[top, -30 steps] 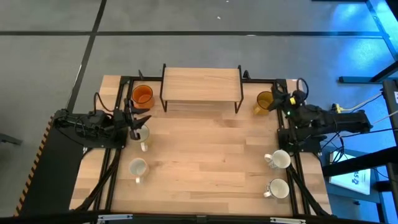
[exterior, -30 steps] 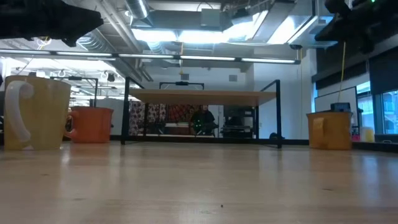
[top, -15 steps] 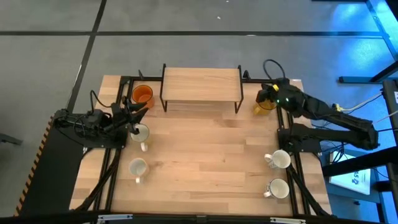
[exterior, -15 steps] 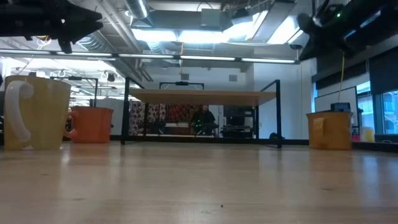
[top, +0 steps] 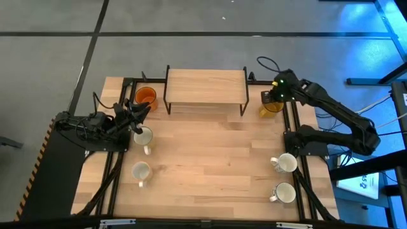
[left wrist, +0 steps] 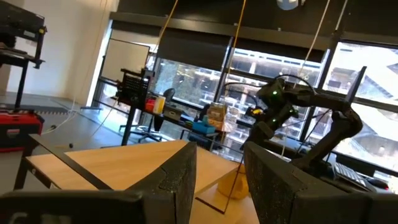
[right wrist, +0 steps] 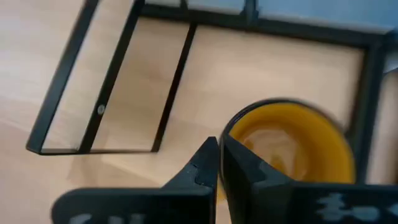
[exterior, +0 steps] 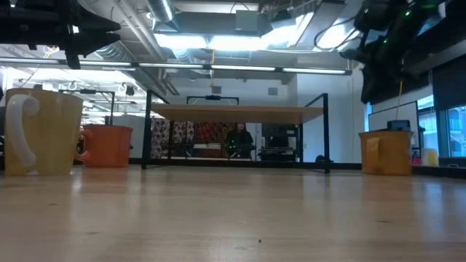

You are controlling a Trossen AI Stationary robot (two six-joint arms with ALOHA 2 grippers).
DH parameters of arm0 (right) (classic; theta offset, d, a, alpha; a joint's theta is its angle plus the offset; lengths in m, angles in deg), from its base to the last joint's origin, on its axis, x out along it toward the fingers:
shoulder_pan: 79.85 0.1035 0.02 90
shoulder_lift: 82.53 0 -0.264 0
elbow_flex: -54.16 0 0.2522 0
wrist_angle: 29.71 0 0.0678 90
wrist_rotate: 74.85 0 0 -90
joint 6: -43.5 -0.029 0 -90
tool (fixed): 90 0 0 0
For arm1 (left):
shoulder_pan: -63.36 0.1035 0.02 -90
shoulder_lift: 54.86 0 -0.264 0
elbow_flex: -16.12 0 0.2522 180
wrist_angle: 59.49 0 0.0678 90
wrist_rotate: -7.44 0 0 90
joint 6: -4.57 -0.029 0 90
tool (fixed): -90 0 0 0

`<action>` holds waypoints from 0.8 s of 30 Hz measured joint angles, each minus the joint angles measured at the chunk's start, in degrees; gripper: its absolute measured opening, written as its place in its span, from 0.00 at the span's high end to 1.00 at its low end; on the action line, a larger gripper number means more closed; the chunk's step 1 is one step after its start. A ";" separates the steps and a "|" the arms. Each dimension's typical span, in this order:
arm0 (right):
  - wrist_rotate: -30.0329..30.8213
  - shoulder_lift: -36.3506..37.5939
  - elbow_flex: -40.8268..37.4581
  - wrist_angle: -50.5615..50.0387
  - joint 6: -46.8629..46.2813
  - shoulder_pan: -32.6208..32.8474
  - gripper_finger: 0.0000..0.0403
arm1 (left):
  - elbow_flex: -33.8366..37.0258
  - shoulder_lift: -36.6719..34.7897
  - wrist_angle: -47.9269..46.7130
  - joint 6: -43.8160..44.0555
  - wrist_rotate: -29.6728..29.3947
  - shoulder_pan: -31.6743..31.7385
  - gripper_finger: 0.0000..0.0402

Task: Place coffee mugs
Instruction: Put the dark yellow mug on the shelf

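In the high view the orange mug (top: pixel 146 97) stands at the far left beside the wooden shelf rack (top: pixel 205 86). The amber-yellow mug (top: pixel 271 105) stands at the far right. Two white mugs (top: pixel 143 135) (top: pixel 140 170) sit on the left and two more (top: pixel 285 163) (top: pixel 283 192) on the right. My left gripper (top: pixel 141 113) hovers open above the upper left white mug, between it and the orange mug. My right gripper (right wrist: pixel 219 163) is shut and points down over the rim of the amber-yellow mug (right wrist: pixel 291 143), well above it.
The shelf rack's black frame legs (top: pixel 243 105) stand close to the amber mug. Black arm-mount rails run along both table sides (top: pixel 296 127). The middle of the wooden tabletop (top: pixel 210 159) is bare. In the low view a cream mug (exterior: pixel 44 131) looms near the camera.
My right arm has swung from the table's right edge toward the far edge, stretching out until its shut gripper hangs over the amber-yellow mug, tipped downward. My left gripper has drifted slightly toward the far edge. No mug has moved.
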 joint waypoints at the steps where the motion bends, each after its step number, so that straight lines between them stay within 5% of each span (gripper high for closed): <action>1: -1.01 -0.86 0.00 -0.05 0.03 -0.60 0.98 | 0.00 0.00 0.01 0.05 0.00 -0.01 0.68; 5: -2.18 -4.11 0.00 -0.01 0.76 -1.51 0.92 | 0.00 0.00 -0.02 0.09 0.01 -0.01 0.68; 16: -0.81 -11.43 0.00 -3.91 2.06 -1.46 0.51 | 0.00 0.00 -0.04 0.09 0.02 0.00 0.68; 24: 0.70 -15.46 0.00 -3.55 3.79 -1.34 0.47 | 0.00 0.00 -2.90 0.80 0.04 -0.01 0.68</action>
